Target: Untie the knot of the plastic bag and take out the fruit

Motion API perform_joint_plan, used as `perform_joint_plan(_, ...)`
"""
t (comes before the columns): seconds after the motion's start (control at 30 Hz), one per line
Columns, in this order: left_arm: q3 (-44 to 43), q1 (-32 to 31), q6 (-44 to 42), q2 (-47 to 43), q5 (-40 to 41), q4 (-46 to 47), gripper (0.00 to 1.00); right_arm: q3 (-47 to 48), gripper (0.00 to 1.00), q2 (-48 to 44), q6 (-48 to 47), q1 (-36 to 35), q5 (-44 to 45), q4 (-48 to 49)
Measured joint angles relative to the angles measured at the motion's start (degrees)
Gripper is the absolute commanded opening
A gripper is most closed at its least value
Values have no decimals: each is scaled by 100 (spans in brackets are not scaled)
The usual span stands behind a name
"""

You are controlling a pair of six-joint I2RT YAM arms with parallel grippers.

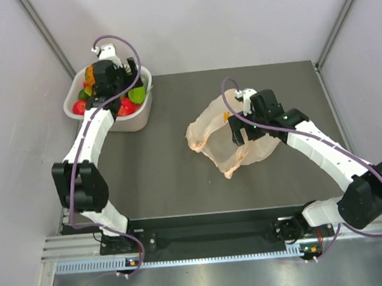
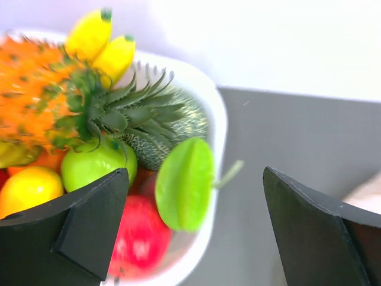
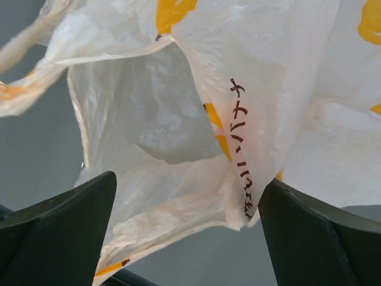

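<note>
Over the tub (image 1: 138,122) of fruit (image 2: 36,89), my left claw (image 2: 195,179) is wide open and empty. I think this is the pick-up step. My right claw (image 3: 189,179) is open by the bag (image 3: 149,119). Next, check inside it.

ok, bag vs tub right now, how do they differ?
The bag is soft, crumpled, translucent peach film; the tub is rigid and white. The bag lies mid-table; the tub sits at the far left corner. The tub is piled with fruit; the bag gapes open and shows no fruit inside, as far as I can see. Both are open containers.
</note>
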State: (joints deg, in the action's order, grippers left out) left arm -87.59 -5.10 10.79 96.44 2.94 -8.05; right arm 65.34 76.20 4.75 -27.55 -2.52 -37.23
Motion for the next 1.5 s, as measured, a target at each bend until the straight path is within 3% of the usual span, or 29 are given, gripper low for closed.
perform_joint_plan(0.3,557,-286,299,-1720,-240,11,99,348,100,-61,39,4,140,243)
perform_joint_plan(0.63,1937,-313,706,-3508,-2800,-374,99,407,100,-1405,367,9,-238,627)
perform_joint_plan(0.9,2356,-319,728,-5132,-3497,-1158,99,-17,100,-2651,793,9,-898,1027)
perform_joint_plan(1.13,2210,-326,413,-5949,-3309,-2057,99,-737,100,-3598,1163,9,-1132,1255)
perform_joint_plan(1.3,2184,-326,184,-6732,-2435,-2428,99,-960,100,-4022,1266,9,-1064,1255)
perform_joint_plan(1.5,2127,-326,59,-6999,-1672,-2640,99,-1062,100,-3888,1307,9,-1036,1259)
